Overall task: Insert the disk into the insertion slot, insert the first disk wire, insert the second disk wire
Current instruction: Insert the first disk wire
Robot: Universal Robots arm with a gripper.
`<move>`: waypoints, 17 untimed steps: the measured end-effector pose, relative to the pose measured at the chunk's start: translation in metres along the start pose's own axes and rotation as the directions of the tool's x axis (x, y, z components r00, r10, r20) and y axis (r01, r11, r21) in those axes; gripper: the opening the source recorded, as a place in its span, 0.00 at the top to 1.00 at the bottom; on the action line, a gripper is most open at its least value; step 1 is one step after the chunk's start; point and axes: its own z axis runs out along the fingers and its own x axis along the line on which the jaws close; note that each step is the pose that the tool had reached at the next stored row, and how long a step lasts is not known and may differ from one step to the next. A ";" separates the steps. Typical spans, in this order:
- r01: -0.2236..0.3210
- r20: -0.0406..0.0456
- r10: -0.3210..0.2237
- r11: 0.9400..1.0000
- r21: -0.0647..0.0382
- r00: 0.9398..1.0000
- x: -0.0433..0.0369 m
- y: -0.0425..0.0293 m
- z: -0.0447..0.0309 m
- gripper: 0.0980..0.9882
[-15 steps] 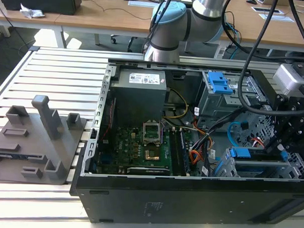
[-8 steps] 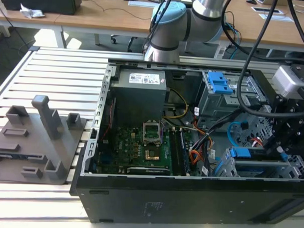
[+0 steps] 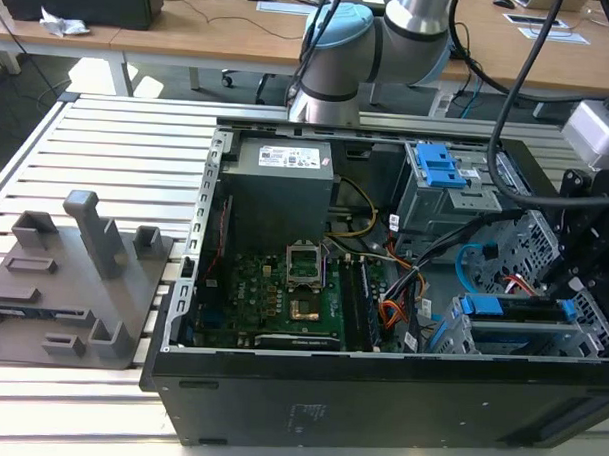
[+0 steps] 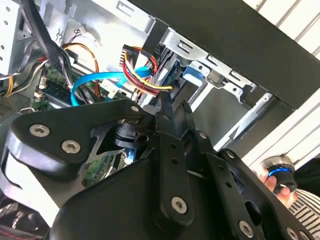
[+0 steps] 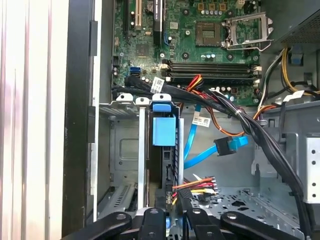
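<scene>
Held disk wire (image 4: 142,75) plug in nearly closed pincer (image 4: 174,102); faced disk (image 5: 164,131) end-on, seated in insertion slot (image 5: 122,150) ahead.

You see a slatted silver metal counter (image 3: 118,131) under bright, even light. Behind it, long light-brown wooden desks (image 3: 212,20) stand on a dark grey floor (image 3: 23,108).

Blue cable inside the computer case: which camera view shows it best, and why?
The first wrist view: the blue cable runs in plain sight down to its loose connector end. The exterior view shows a short curve of it; the second wrist view shows a loop among other wires.
</scene>
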 end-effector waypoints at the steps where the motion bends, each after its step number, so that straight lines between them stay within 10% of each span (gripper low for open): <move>1: 0.000 0.000 0.000 1.000 0.000 1.000 -0.0005 0.0000 -0.0005 0.85; 3: 0.000 0.000 0.000 1.000 0.000 1.000 -0.0014 0.0005 -0.0006 0.99; 11: 0.000 0.000 0.000 1.000 0.003 1.000 -0.0023 0.0239 0.0005 0.99; 17: 0.000 0.000 0.000 1.000 0.004 1.000 -0.0023 0.0267 0.0000 0.99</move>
